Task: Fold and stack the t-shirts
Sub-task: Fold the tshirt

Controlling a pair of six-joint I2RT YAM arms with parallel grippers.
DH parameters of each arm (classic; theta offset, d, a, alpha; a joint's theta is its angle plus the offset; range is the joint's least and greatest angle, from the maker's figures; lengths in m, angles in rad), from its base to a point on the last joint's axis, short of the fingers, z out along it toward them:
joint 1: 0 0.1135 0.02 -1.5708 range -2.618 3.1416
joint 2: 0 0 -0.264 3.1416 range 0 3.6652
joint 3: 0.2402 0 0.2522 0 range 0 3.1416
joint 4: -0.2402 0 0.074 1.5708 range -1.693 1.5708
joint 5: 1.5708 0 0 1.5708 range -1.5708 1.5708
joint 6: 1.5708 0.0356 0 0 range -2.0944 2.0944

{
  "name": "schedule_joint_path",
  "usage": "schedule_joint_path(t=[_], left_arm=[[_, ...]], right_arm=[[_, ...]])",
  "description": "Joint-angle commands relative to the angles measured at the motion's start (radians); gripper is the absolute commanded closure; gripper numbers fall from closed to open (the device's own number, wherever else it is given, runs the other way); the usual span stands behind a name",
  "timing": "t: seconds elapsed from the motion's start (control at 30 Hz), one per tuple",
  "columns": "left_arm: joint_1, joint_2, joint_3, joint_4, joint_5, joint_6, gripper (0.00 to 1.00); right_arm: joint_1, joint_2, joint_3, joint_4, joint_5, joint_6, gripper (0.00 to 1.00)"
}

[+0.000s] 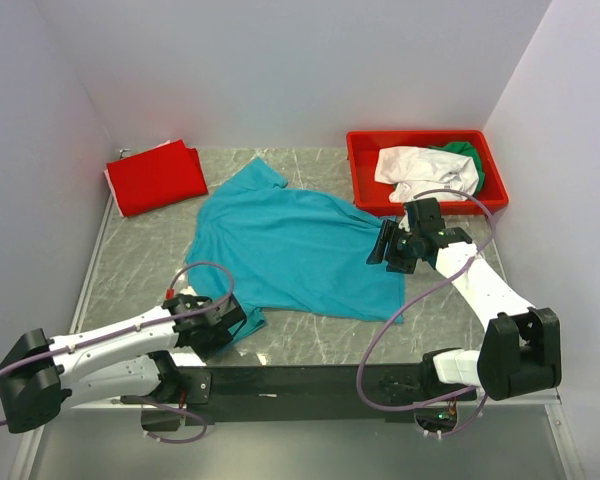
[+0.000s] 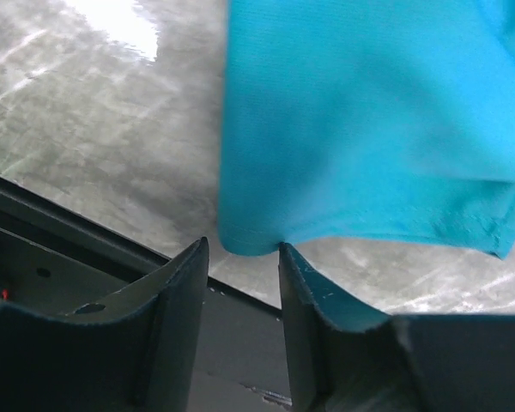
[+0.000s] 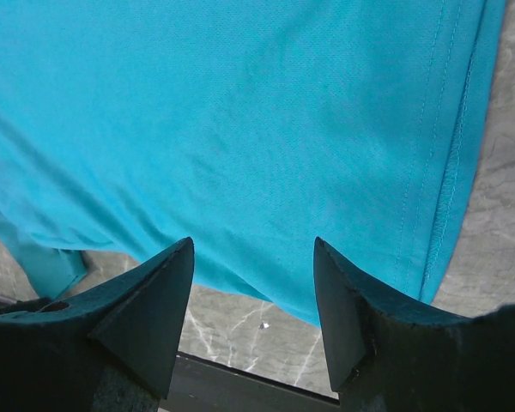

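Grey marbled stone table [image 1: 140, 262]: smooth, with a patch of glare in the left wrist view.

Teal short-sleeved cloth t-shirt [image 1: 290, 250]: spread unfolded at the table's centre, lightly wrinkled.

The top view alone shows the rest.
- Rigid red plastic bin [image 1: 420, 136], far right. It holds a crumpled white t-shirt [image 1: 420, 170], with a green t-shirt [image 1: 470, 155] bunched behind it.
- Folded red t-shirt [image 1: 157, 178], a flat square at the far-left corner.

Left gripper [image 1: 238, 318]: at the teal shirt's near-left corner. Its wrist view shows a fine knit weave. The hemmed corner dips toward the tips of the black fingers [image 2: 184, 292], which stand narrowly apart and do not pinch it.

Right gripper [image 1: 380, 245]: at the shirt's right edge. Its wrist view shows a double-stitched hem. The fingers [image 3: 154, 292] are partly open above the cloth and do not touch it.
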Motion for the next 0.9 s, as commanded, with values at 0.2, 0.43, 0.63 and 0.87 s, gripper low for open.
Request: schedule_joint_path(t=[0.2,0.43,0.63,0.87], left_arm=[[-0.007,0.028,-0.008,0.017,-0.058,-0.1,0.6],[-0.007,0.065,-0.04,0.075,-0.038,-0.097,0.64],[-0.006,0.038,-0.048,0.098,-0.045,-0.074,0.98],[0.006,0.006,0.076,0.081,-0.163,-0.031,0.99]], right_arm=[[-0.001,0.008,0.001,0.023,-0.019,-0.015,0.36],[-0.001,0.01,0.01,0.014,-0.005,-0.02,0.36],[-0.001,0.016,0.014,0.003,0.021,-0.018,0.36],[-0.041,0.025,-0.015,-0.045,0.116,0.011,0.35]])
